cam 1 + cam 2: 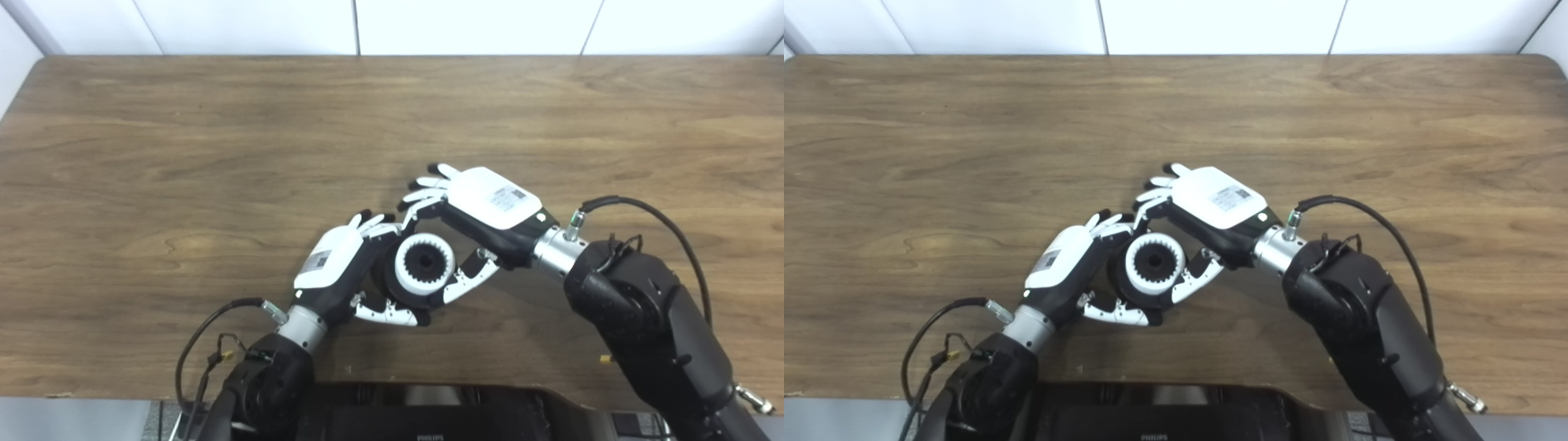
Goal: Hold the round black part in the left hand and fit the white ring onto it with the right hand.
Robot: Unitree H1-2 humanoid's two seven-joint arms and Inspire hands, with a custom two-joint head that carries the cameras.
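Observation:
The round black part (392, 288) is held just above the table in my left hand (334, 266), whose fingers and thumb wrap around its side. The white ring (404, 269), with a toothed black bore in its middle, sits on the top face of the black part. My right hand (484, 214) is right beside it on the upper right. Its fingers (429, 184) stretch out apart past the ring's far side, and its thumb (468, 278) lies along the ring's lower right edge. The same scene shows in the right eye view, with the ring (1136, 269) between both hands.
The brown wooden table (184, 153) reaches to a white wall at the back. A dark Philips unit (429, 416) sits at the front edge between my arms. Cables loop off both wrists.

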